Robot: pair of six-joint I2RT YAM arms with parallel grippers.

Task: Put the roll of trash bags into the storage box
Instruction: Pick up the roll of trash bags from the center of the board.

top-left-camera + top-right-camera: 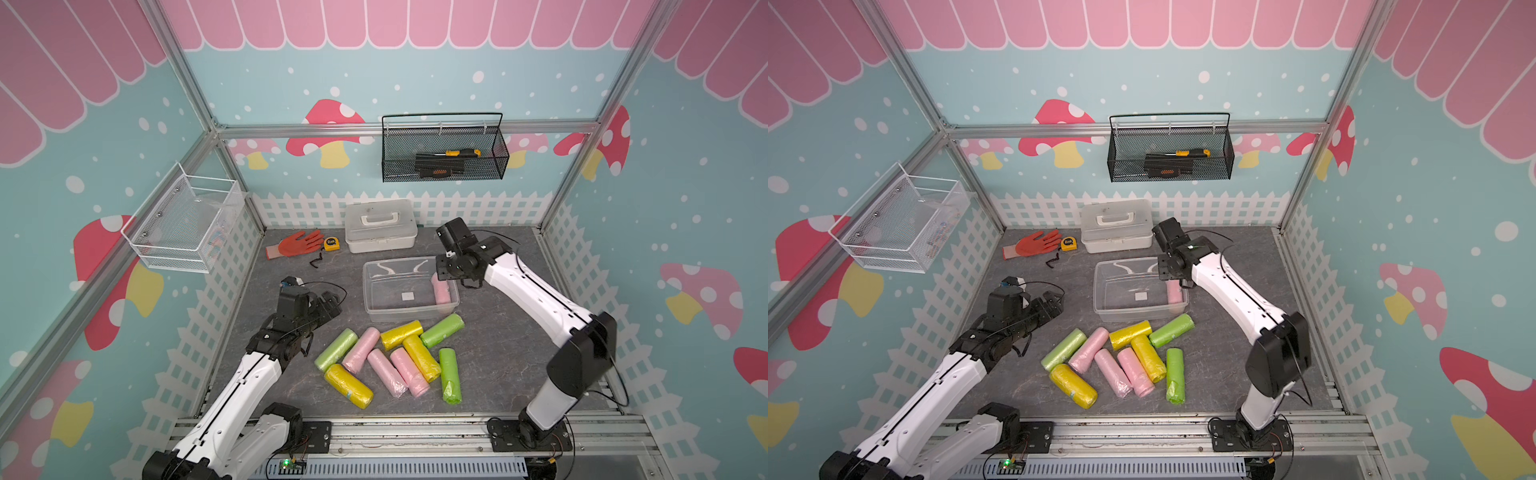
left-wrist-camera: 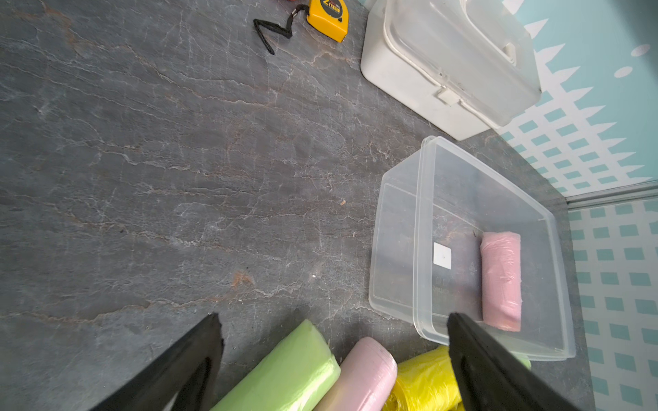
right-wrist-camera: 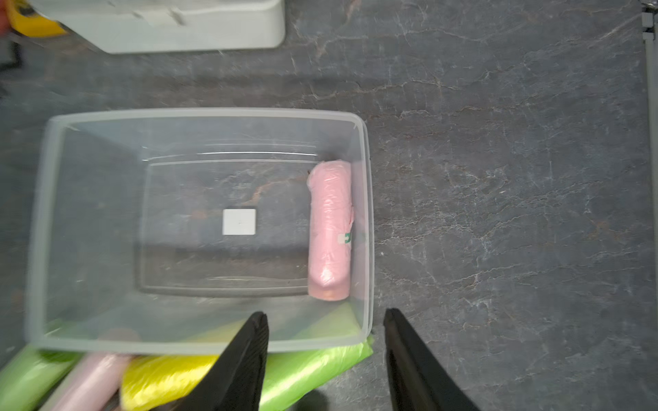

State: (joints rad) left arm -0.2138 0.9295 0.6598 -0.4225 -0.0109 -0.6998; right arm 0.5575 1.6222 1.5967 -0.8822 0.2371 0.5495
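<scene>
The right fingers (image 3: 245,366) stood apart and empty above the clear storage box (image 3: 199,113), where a pink roll of trash bags (image 3: 329,227) lay flat against its end wall. The left fingers (image 2: 480,373) gaped wide, holding nothing, over the bench (image 1: 498,353) beside the heap of loose rolls (image 1: 409,365)

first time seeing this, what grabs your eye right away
The jumble of bright green, pink and yellow plastic trash bag rolls on the grey tabletop, just in front of the clear rectangular plastic storage box. One pink roll already lies inside that box, flat along the short wall on the right arm's side. The right gripper hovers over that end of the box, open and empty.
</scene>
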